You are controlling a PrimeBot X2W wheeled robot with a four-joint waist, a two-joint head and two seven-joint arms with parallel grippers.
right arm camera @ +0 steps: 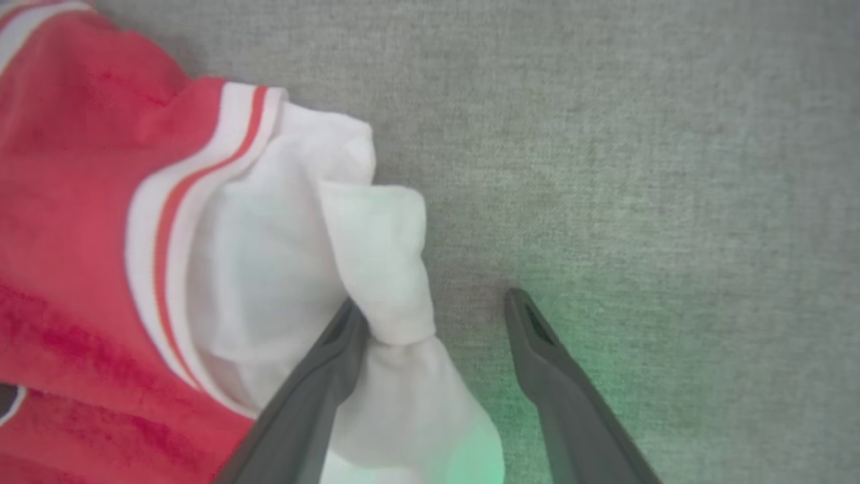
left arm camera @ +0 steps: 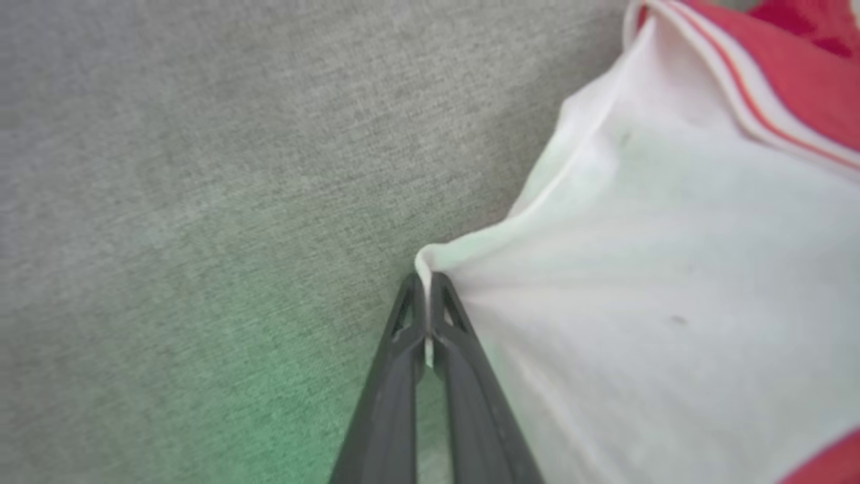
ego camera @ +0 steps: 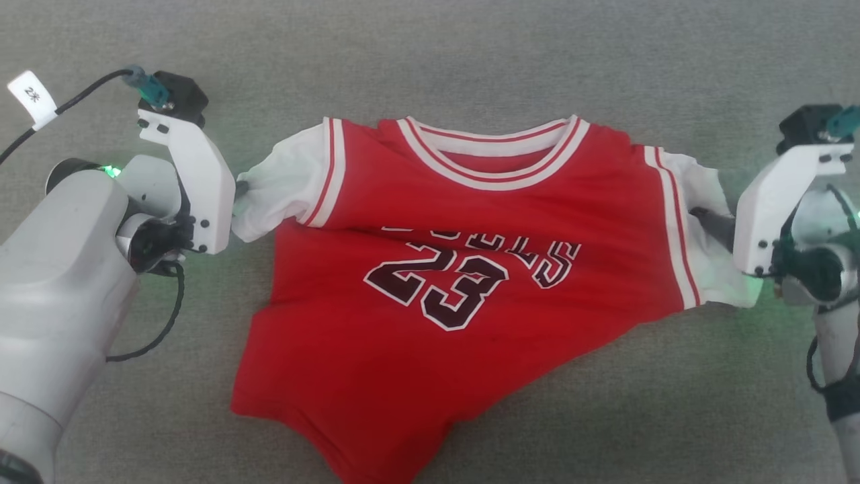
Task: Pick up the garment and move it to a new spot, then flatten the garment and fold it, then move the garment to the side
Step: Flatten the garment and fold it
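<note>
At the near hem of the garment (ego camera: 376, 376): red cloth lies rumpled on the grey surface (ego camera: 470, 54), with the lower edge skewed and reaching the bottom of the head view. Judged light, limp and not fragile. It will sag and drag rather than hold shape, so it wants two-point holds at the edges.

Mid-garment: chest print (ego camera: 463, 282) is creased across by a fold, so the cloth is not flat yet.

At the garment's left sleeve (ego camera: 282, 181): left gripper (left arm camera: 424, 279) is fully closed, with a thin edge of white sleeve pinched at the fingertips. The bite is small and may slip under a hard pull.

At the garment's right sleeve (right arm camera: 376, 269): right gripper (right arm camera: 433, 306) is spread wide and grips nothing. The bunched sleeve touches one finger; the other finger is over bare surface. Judged: close on the sleeve hem before any stretch.

Beyond the collar (ego camera: 494, 158): the surface is woven and matte, likely grippy enough to resist sliding. No walls are visible. Left of the garment, a cable (ego camera: 74, 97) with a white tag (ego camera: 31, 97).
</note>
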